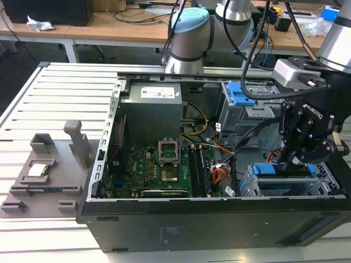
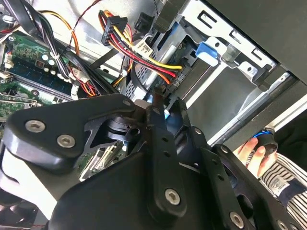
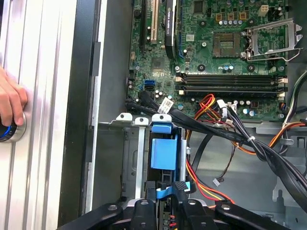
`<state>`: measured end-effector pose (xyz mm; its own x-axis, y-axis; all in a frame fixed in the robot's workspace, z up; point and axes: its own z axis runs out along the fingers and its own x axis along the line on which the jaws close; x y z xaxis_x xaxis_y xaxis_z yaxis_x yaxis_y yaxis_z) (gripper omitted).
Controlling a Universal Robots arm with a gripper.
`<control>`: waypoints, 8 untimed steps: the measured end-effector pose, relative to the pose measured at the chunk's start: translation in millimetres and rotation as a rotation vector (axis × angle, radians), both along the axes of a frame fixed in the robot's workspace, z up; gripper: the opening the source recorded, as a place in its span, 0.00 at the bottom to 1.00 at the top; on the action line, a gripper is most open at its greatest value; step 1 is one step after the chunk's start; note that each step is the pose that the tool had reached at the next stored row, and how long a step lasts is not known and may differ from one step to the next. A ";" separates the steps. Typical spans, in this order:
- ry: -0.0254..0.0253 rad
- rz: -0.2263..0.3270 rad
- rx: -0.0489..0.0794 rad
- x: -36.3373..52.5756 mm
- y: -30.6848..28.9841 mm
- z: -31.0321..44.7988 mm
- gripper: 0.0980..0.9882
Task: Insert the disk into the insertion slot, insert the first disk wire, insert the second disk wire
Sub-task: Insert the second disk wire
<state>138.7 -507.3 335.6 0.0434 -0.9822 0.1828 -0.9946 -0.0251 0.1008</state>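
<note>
Step one looks done: the disk (image 1: pixel 272 169) sits in the insertion slot (image 1: pixel 285 189) at the exterior view's right, blue carrier inside the cage. The gripper (image 2: pixel 167 109) is right over it, fingers part open and apparently pinched on the disk's blue carrier. The open PC case (image 1: pixel 164 230) rests on a slatted aluminium counter (image 1: pixel 49 93), wooden desks (image 1: pixel 109 24) behind, and a hand (image 3: pixel 9 103) beside the case.

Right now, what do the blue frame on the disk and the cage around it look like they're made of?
The disk's blue carrier looks like moulded plastic: even bright colour, soft sheen, rounded edges. The insertion slot's cage looks like sheet metal, probably steel: grey, dull shine, punched holes, folded tabs.
</note>
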 end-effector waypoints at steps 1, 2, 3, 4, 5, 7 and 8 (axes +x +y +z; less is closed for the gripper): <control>0.0000 0.000 0.000 0.0 -3.4 0.0 0.21; 0.0000 0.000 -0.003 0.0 -4.0 0.0 0.21; 0.0000 0.000 -0.015 0.0 -4.2 0.1 0.21; 0.0000 0.000 -0.029 0.0 -4.2 0.1 0.21; 0.0000 0.000 -0.037 -0.1 -4.2 0.1 0.21; 0.0000 0.000 -0.043 0.0 -4.2 0.0 0.21; 0.0000 0.000 -0.044 0.0 -4.3 0.1 0.21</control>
<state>138.7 -511.5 335.7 0.0434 -0.9732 0.2257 -0.9946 -0.0207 0.1018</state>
